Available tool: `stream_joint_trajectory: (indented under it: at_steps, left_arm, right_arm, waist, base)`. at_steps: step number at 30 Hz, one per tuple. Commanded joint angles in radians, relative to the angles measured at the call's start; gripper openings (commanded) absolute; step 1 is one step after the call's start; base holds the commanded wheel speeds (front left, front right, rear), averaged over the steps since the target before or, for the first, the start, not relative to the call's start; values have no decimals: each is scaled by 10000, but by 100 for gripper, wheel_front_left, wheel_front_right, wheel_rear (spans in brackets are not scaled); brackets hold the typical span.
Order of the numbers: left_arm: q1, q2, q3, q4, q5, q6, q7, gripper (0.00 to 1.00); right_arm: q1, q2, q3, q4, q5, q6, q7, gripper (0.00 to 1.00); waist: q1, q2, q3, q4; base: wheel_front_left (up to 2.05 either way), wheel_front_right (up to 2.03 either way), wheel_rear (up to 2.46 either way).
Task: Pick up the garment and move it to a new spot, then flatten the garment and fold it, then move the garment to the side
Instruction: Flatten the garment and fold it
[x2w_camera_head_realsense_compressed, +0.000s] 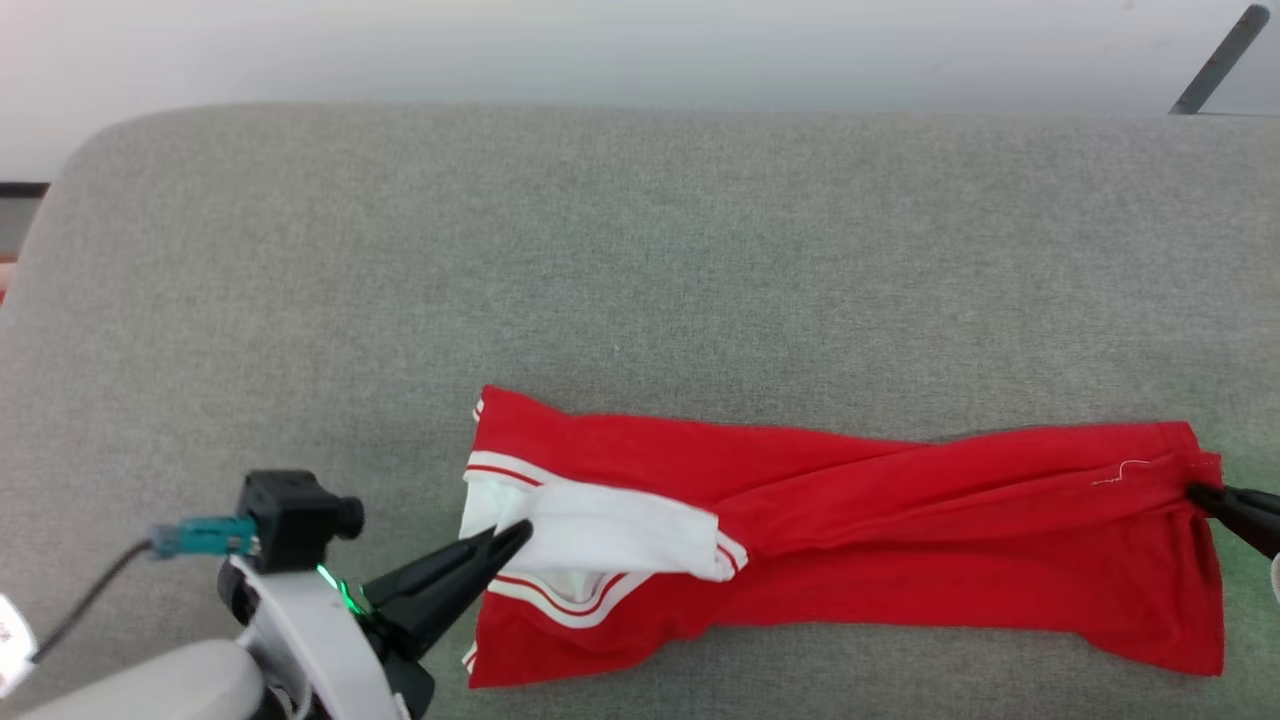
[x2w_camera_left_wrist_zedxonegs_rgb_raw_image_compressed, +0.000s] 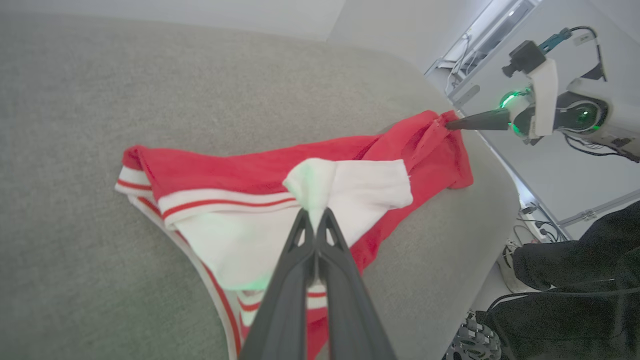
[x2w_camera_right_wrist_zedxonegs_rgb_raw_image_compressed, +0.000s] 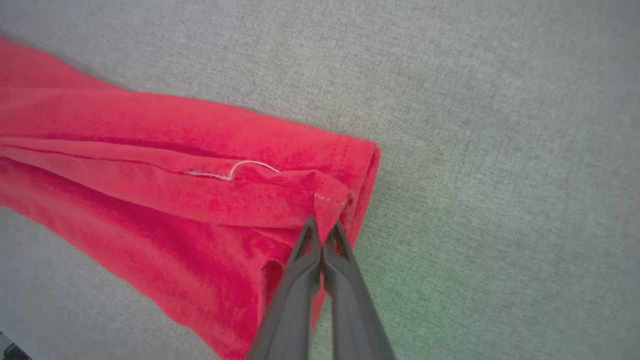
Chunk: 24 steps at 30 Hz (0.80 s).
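Note:
The garment (x2w_camera_head_realsense_compressed: 900, 520) is a red shirt with white sleeves and striped trim, lying as a long folded strip across the near part of the grey cushion (x2w_camera_head_realsense_compressed: 640, 260). My left gripper (x2w_camera_head_realsense_compressed: 522, 532) is shut on the white sleeve (x2w_camera_left_wrist_zedxonegs_rgb_raw_image_compressed: 360, 192) at the strip's left end; the left wrist view shows white cloth pinched at my left gripper (x2w_camera_left_wrist_zedxonegs_rgb_raw_image_compressed: 315, 212). My right gripper (x2w_camera_head_realsense_compressed: 1192, 492) is shut on the red hem corner at the right end, and in its own view my right gripper (x2w_camera_right_wrist_zedxonegs_rgb_raw_image_compressed: 324, 225) pinches that corner (x2w_camera_right_wrist_zedxonegs_rgb_raw_image_compressed: 332, 200). Any lettering is hidden.
The cushion's far edge meets a pale wall, with a dark rod (x2w_camera_head_realsense_compressed: 1215, 62) at the top right. In the left wrist view the cushion ends at the right, with cables (x2w_camera_left_wrist_zedxonegs_rgb_raw_image_compressed: 535, 220) and a person's legs in dark trousers beyond.

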<state>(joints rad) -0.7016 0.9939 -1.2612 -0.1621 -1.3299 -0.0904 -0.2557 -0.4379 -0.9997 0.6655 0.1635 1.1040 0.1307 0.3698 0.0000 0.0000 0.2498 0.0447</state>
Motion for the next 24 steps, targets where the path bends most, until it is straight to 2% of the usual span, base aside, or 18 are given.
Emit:
stream_joint_trajectory:
  at_steps: [1,11,13,15,16,18,20,21,22,24]
  left_arm:
    - [156,-113,7,167,73,33,-42,0]
    - [681,-1401,369,2138,226,-196,-98,0]
    - [721,-1633,377,2517,297,-210,-92,3]
    - [731,-1798,436,2784,309,-253,-94,9]
    - [733,-1849,482,2895,327,-259,-95,19]
    - [794,-1949,594,3020,348,-292,-96,26]
    - [873,-2017,756,3086,380,-325,-97,43]
    - [929,-2042,907,3071,381,-328,-98,51]
    - [1003,-2064,1055,3035,386,-347,-97,64]
    - [1163,-2075,1373,2928,481,-347,-79,90]
  right_arm:
    - [179,156,-113,78,-47,-1,-3,0]
    - [666,1127,-724,631,-582,-1,12,0]
    - [700,1352,-754,729,-734,-1,25,0]
    - [721,1526,-780,787,-855,-1,41,0]
    - [730,1605,-797,791,-896,-1,50,0]
    - [748,1726,-884,758,-934,-1,-27,2]
    - [746,1799,-1012,697,-917,-1,-107,49]
    - [788,1831,-1066,607,-833,-1,-118,91]
    - [855,1825,-1112,506,-728,0,-110,100]
    - [906,1682,-1311,393,-599,-1,-163,100]
  waist:
    - [0,0,76,36]
    - [0,0,468,47]
    - [0,0,514,19]
    - [0,0,540,-17]
    - [0,0,541,-31]
    - [0,0,509,-56]
    - [0,0,433,-71]
    - [0,0,380,-66]
    - [0,0,318,-57]
    - [0,0,197,-18]
  base:
    - [0,0,0]
    - [0,0,0]
    - [0,0,0]
    - [0,0,0]
    - [0,0,0]
    - [0,0,0]
    - [0,0,0]
    - [0,0,0]
    - [0,0,0]
    - [0,0,0]
